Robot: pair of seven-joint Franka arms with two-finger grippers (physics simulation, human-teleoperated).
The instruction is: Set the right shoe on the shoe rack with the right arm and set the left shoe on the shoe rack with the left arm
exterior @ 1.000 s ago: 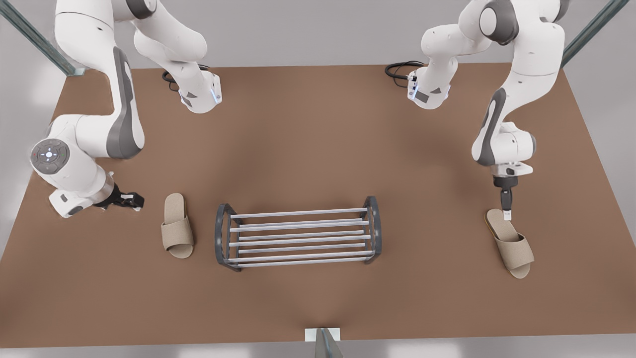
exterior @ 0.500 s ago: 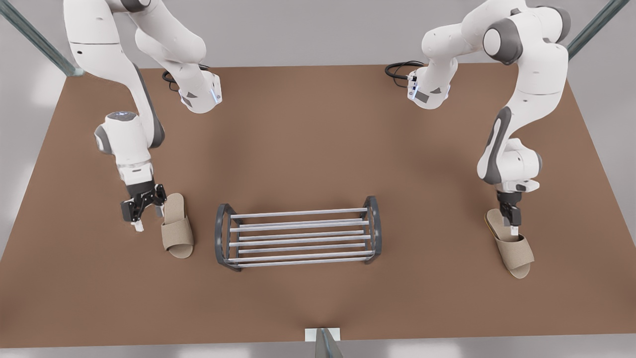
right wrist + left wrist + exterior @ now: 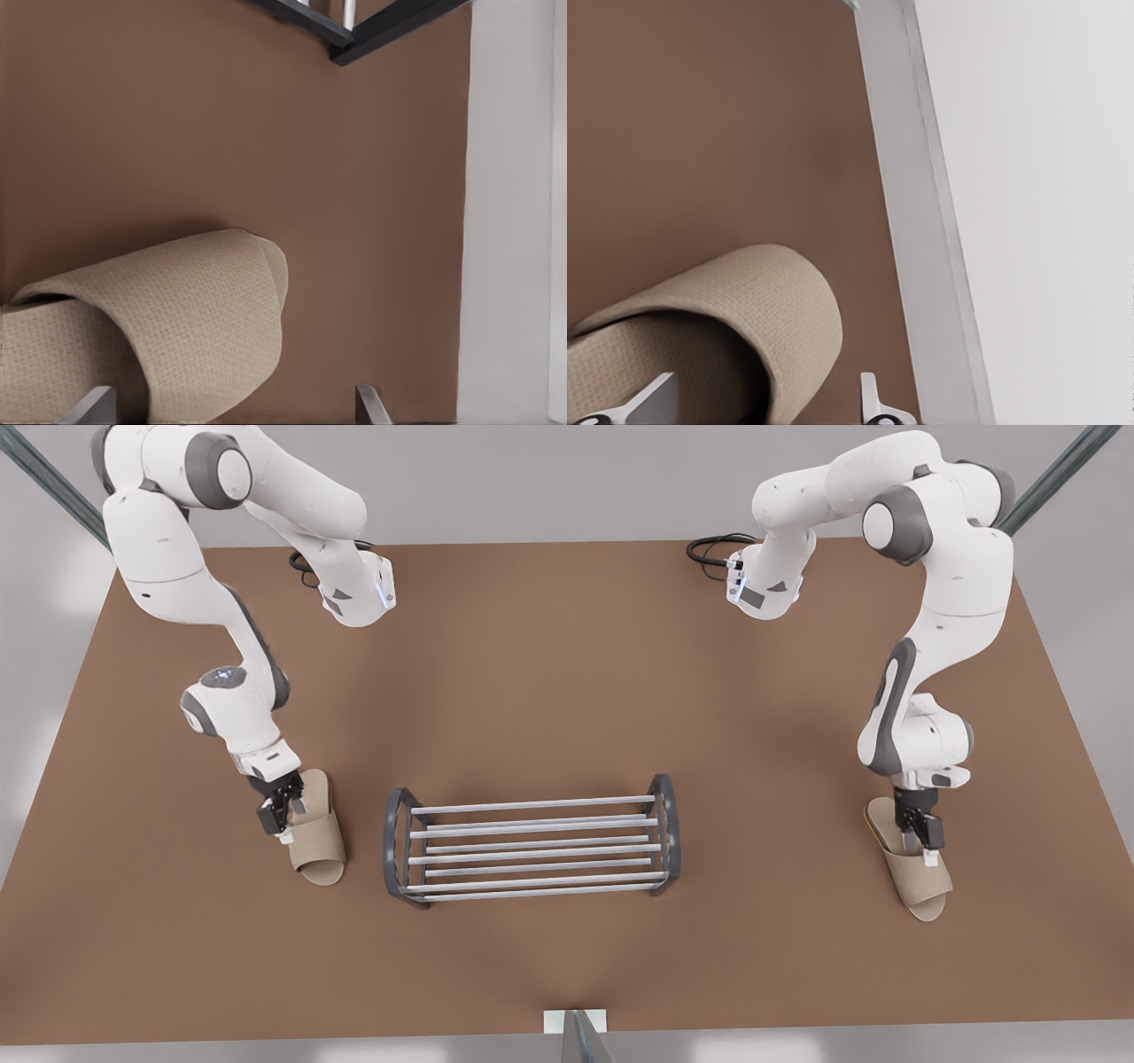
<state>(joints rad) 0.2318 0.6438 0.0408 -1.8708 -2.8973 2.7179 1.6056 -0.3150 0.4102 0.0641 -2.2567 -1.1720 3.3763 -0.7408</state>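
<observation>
On the bench [image 3: 567,691], the right gripper [image 3: 283,822] straddled the right shoe [image 3: 319,850] with fingers apart beside the shoe rack [image 3: 532,850]. The left gripper [image 3: 924,846] likewise straddled the left shoe [image 3: 923,886].

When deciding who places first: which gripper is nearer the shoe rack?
Right. The right gripper is at the slipper just off the shoe rack's front view's left end; the left gripper is well off its other end.

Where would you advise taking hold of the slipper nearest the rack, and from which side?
Take the slipper by the outer edge of its raised band, the side away from the shoe rack, coming from above. The flat sole offers little to pinch, and the right claw hangs open there.
</observation>
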